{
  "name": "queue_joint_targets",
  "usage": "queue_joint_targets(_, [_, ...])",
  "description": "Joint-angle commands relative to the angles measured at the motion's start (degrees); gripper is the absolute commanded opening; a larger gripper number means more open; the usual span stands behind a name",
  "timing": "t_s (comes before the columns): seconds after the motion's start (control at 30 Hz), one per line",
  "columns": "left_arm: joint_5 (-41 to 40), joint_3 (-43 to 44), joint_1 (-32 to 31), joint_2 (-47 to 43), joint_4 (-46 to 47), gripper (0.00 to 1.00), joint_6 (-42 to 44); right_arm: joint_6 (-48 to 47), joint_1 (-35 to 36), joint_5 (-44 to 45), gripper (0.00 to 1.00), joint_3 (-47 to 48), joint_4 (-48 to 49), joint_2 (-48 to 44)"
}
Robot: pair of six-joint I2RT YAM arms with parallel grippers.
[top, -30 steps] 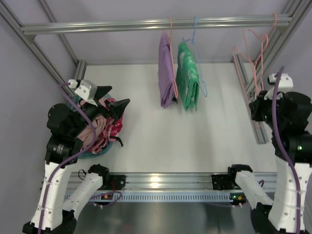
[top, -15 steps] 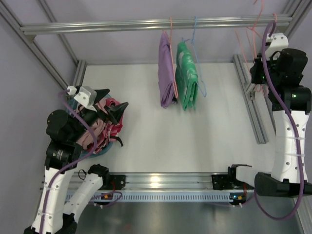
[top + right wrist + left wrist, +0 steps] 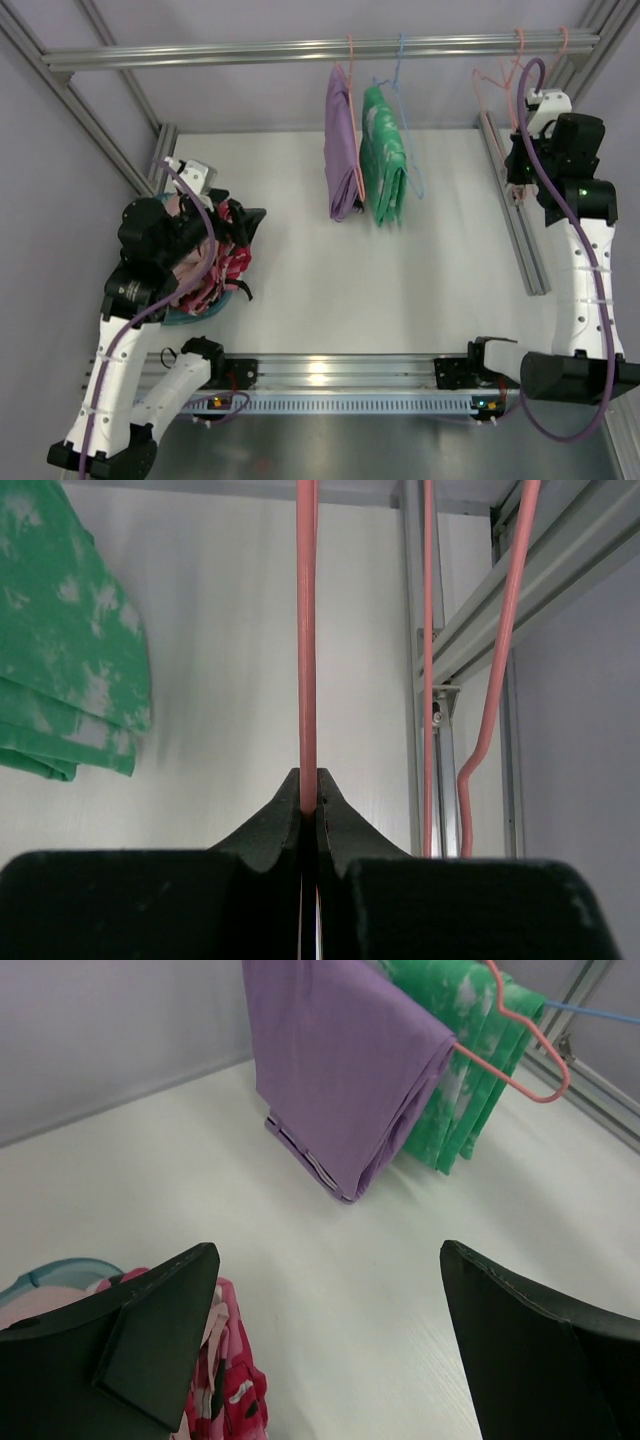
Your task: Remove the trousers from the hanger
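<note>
My right gripper is shut on the thin salmon-pink wire hanger, which is bare and held up by the rail at the back right. In the right wrist view the wire runs straight up from between my closed fingertips. Pale dusty-pink fabric, which looks like the trousers, lies in a pile of clothes at the left, partly under my left arm. My left gripper is open and empty just above that pile. Its fingers are spread wide over the white table.
A purple garment on a salmon hanger and a green garment on a blue wire hanger hang from the rail at mid back. The pile sits in a teal basket. Other salmon wires hang by the right frame post.
My right arm has moved the bare hanger toward the rail. My left arm has come down over the pile, fingers still open.
</note>
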Motion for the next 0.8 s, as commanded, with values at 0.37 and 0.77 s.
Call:
queue_joint_targets(0.37, [-3.2, 9.7, 0.6, 9.8, -15.1, 0.98, 3.1, -1.7, -3.4, -1.5, 0.55, -2.5, 0.8, -8.6])
queue_joint_targets(0.77, [-7.9, 9.8, 0.8, 15.8, -19.7, 0.98, 5.2, -4.6, -3.4, -3.6, 0.99, 1.9, -12.0, -16.6])
